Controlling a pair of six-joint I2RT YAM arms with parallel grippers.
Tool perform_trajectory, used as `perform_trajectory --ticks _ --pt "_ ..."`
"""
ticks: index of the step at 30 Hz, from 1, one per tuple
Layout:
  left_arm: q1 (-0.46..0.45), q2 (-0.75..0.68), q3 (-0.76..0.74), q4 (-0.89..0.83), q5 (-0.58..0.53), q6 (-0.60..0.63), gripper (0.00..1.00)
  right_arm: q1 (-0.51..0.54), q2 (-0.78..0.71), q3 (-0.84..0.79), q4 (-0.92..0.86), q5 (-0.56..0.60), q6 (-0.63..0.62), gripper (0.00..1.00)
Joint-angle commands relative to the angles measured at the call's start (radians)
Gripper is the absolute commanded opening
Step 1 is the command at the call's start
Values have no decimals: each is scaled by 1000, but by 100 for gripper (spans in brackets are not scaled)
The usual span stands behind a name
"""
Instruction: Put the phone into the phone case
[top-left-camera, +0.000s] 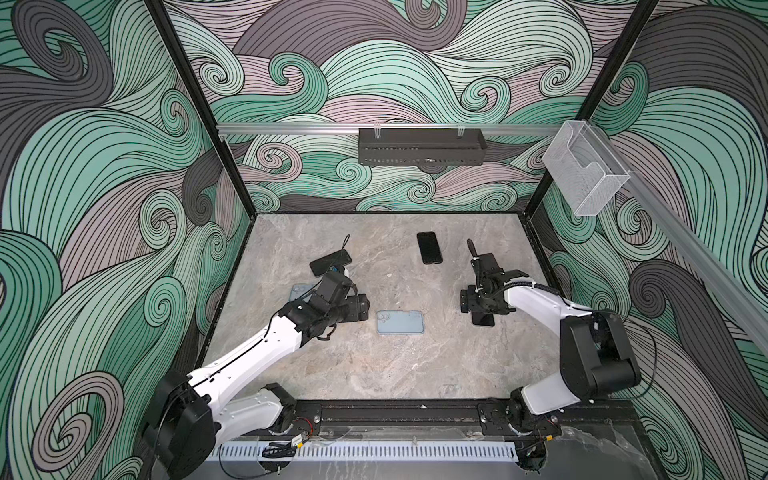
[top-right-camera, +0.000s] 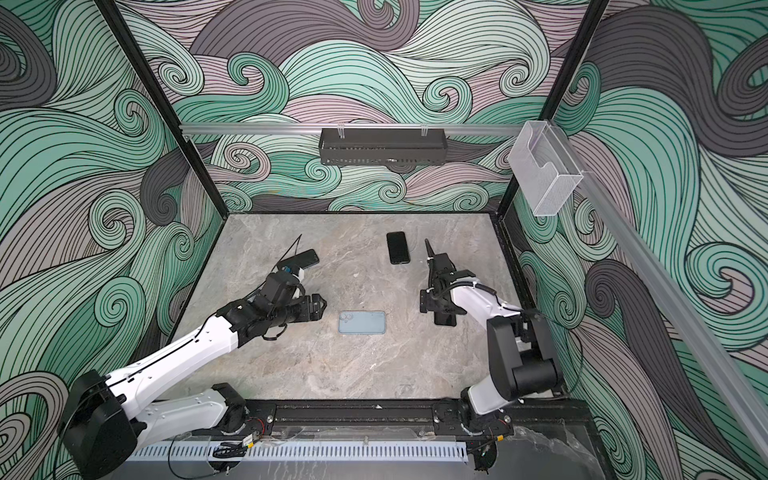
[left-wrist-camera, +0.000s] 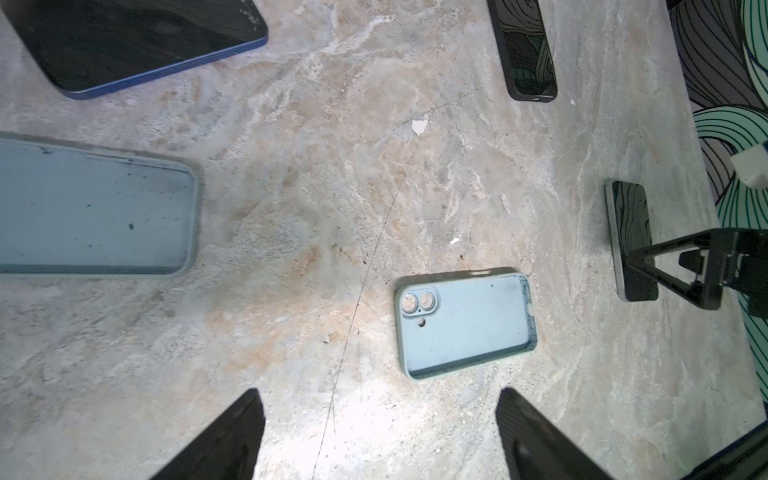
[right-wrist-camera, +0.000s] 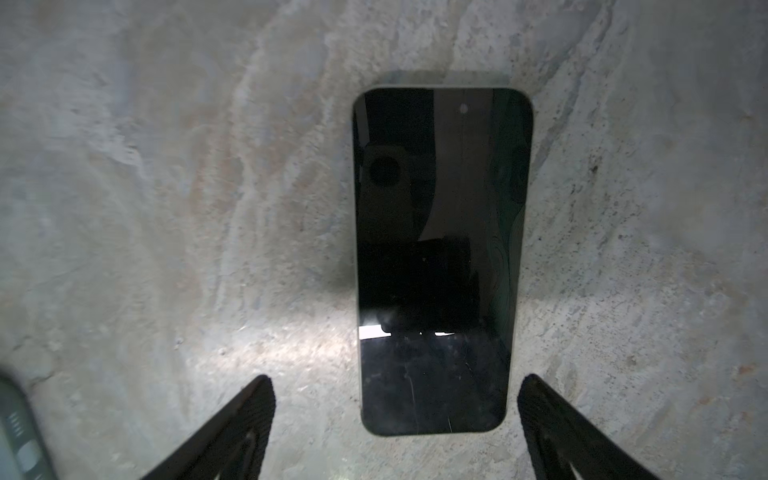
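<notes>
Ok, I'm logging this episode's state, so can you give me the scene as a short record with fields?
surface: marble-look table
target case: light-blue phone case, empty, open side up, mid-table
other case: second light-blue case, partly under the left arm
phones: dark-screen phone under the right gripper; black phone at the far side; blue-edged phone far left
left gripper: open, empty, over bare table
right gripper: open, holding nothing

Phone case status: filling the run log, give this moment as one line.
phone case: empty, lying flat | phone: screen up, uncased | left gripper: open, empty | right gripper: open over phone
</notes>
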Motion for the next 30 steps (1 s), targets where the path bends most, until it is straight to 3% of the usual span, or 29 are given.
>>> perform_trajectory --ticks 1,8,15,30 --pt "7 -68 -34 -39 -64 20 90 -13 33 39 -18 44 -3 93" --pt "17 -176 -84 -57 -103 26 92 -55 101 65 -19 -11 -2 92" --pt "24 -185 -86 -63 -102 47 92 -86 160 63 -21 -71 -2 85" --pt "38 -119 -66 -3 -31 67 92 -97 193 61 -12 -138 -33 55"
